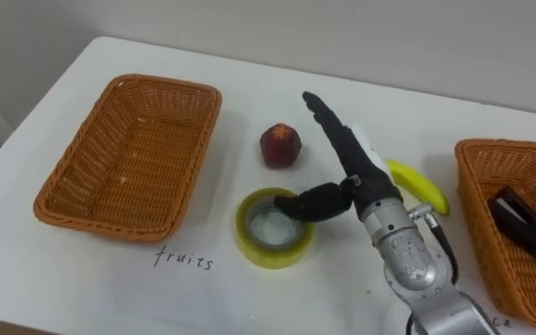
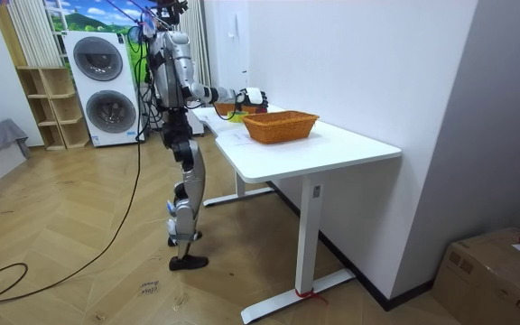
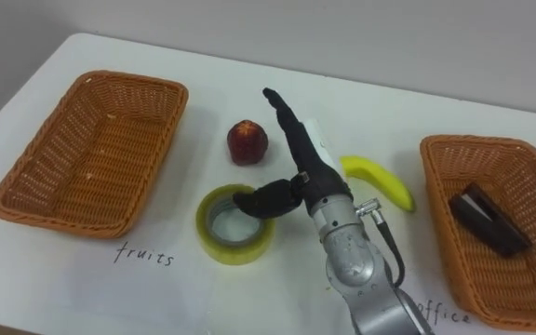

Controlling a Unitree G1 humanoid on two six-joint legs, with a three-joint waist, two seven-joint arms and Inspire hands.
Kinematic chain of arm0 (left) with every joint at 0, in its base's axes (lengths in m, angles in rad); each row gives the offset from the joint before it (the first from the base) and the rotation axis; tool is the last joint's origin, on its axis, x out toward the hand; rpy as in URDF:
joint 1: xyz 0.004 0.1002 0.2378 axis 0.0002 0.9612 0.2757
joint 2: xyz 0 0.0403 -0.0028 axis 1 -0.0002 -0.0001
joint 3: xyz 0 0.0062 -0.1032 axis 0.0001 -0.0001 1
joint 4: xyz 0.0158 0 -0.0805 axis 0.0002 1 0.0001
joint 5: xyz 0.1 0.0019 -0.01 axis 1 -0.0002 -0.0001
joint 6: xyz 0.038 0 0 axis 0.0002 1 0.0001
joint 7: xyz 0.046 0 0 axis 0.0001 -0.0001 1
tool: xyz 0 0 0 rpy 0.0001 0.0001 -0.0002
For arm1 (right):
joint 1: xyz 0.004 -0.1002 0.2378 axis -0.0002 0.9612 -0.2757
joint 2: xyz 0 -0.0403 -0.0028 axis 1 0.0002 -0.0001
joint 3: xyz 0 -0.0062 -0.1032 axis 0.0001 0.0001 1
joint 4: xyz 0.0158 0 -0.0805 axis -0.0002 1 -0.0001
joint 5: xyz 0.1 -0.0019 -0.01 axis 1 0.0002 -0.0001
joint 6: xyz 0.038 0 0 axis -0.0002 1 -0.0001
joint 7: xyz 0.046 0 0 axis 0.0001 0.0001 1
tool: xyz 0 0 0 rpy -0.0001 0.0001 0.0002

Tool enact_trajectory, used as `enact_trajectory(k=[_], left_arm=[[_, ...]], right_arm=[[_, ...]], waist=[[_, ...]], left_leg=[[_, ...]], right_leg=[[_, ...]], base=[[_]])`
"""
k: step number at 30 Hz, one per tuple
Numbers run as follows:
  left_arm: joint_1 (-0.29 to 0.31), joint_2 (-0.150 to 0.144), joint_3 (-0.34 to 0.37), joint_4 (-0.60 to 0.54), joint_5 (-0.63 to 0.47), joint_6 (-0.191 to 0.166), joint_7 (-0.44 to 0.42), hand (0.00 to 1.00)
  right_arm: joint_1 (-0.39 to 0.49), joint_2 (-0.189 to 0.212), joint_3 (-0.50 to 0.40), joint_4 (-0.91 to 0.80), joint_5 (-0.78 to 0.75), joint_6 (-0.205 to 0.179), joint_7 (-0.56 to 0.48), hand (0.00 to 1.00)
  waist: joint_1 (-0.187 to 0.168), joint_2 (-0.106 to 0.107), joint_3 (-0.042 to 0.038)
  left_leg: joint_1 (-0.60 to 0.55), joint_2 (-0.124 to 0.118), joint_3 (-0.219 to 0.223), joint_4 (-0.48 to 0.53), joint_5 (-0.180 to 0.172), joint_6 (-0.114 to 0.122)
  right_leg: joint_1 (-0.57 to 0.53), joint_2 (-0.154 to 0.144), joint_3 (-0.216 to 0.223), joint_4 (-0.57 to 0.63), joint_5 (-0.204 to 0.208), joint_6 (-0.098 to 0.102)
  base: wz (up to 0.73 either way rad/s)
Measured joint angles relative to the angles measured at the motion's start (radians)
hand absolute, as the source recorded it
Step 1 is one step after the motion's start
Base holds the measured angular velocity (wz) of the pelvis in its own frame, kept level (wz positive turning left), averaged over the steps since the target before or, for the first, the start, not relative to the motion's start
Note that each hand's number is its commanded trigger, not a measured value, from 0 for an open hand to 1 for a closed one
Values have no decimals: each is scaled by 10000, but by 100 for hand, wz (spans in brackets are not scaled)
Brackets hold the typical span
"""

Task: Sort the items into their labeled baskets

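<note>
White table [image 1: 82, 288]; left basket [image 1: 128, 154] and right basket [image 1: 477, 172] woven orange-brown. Apple [image 1: 280, 145] red, banana [image 1: 419, 186] yellow, tape [image 1: 249, 244] yellow, stapler [image 1: 527, 223] black. My right hand [image 1: 347, 149] black, wrist silver.

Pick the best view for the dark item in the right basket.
Right eye view: the dark item lies whole in the right basket. Left eye view crops its end. Room view: too far to tell.

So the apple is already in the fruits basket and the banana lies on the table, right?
No. The left eye view shows the apple on the table, between the fruits basket and the right robot hand, not in the basket. The banana does lie on the table.
</note>
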Motion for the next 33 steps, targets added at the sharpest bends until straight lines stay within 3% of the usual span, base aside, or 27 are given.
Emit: enact_trajectory(k=[11, 22, 33], left_arm=[[229, -26, 1, -334, -89, 149, -3, 0], [190, -57, 1, -440, -101, 272, -54, 0], [282, -212, 7, -400, -293, 694, -463, 0]], right_arm=[[136, -50, 34, 174, -1456, 23, 767, 0], [89, -135, -42, 673, -1468, 210, 1154, 0], [100, -27, -148, 770, -1463, 349, 1510, 0]], waist=[[7, -15, -36], [6, -37, -19], [-16, -59, -12]], left_leg=[[16, -17, 22, 0, 17, 12], [181, -58, 3, -108, 36, 44], [151, -53, 4, -68, 35, 42]], right_leg=[[5, -26, -108, 17, 0, 0], [156, -69, -136, 15, -1, 2], [149, -69, -210, 19, 0, 3]], base=[[0], [0], [0]])
